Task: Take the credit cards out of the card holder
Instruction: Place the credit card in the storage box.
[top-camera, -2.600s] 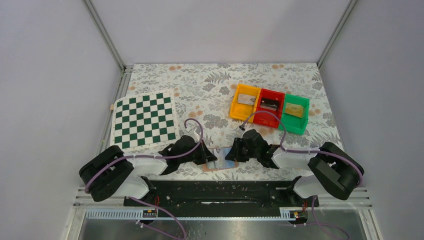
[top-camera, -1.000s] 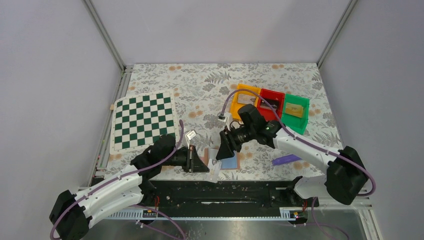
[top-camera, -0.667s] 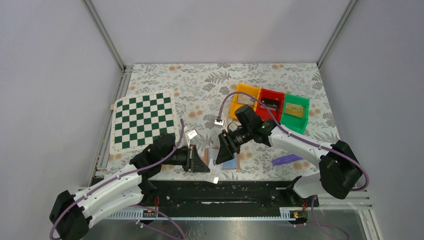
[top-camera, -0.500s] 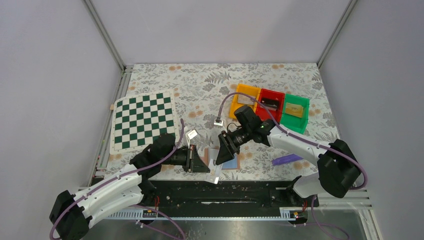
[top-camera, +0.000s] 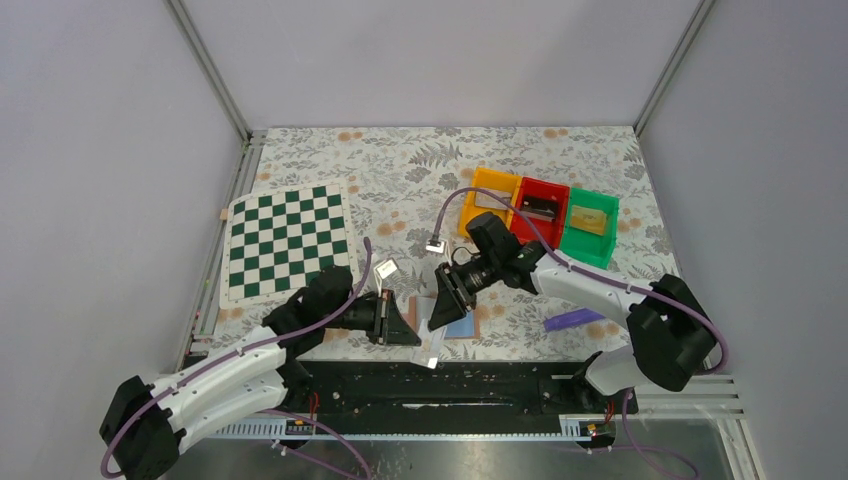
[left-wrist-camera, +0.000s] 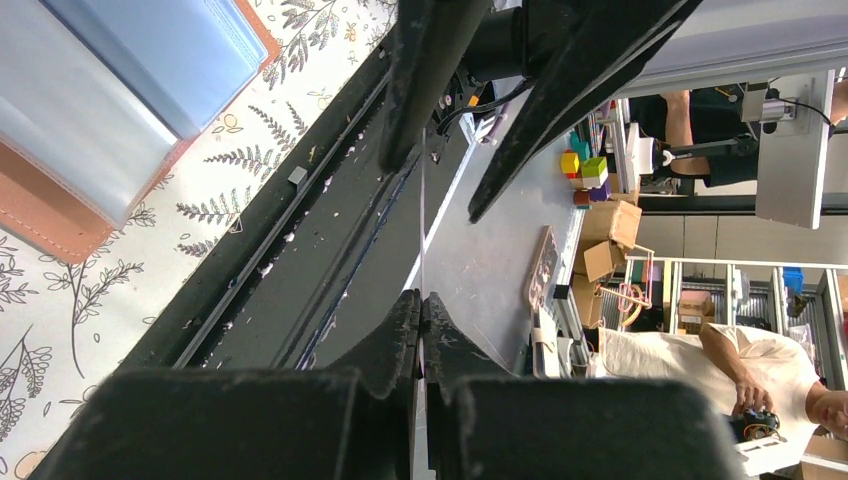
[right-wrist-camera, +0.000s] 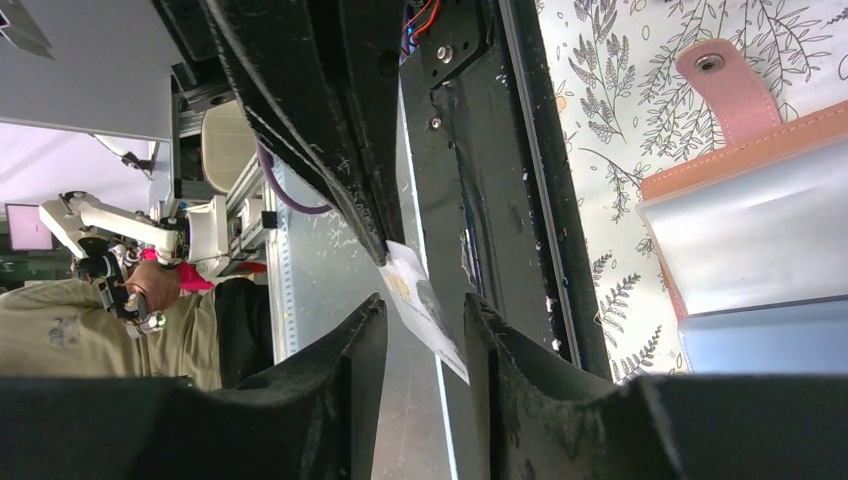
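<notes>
The tan card holder (top-camera: 464, 325) lies open near the table's front edge, pale and blue inside (left-wrist-camera: 120, 90) (right-wrist-camera: 745, 215). My left gripper (top-camera: 413, 331) (left-wrist-camera: 422, 298) is shut on a whitish credit card (top-camera: 431, 338) and holds it nearly flat above the front rail. In the left wrist view that card (left-wrist-camera: 422, 215) shows only as a thin line. My right gripper (top-camera: 440, 311) (right-wrist-camera: 425, 308) faces the left one. Its jaws stand on either side of the card's free end (right-wrist-camera: 418, 292), with a gap showing on both sides.
Orange (top-camera: 472, 213), red (top-camera: 524, 231) and green (top-camera: 592, 251) bins stand in a row at the back right, each with something flat inside. A green-and-white chessboard (top-camera: 288, 243) lies at the left. A purple object (top-camera: 572, 320) lies by the right arm.
My right gripper has slid a little left onto the card's free end, and its jaws have widened. The left gripper has stayed shut on the card.
</notes>
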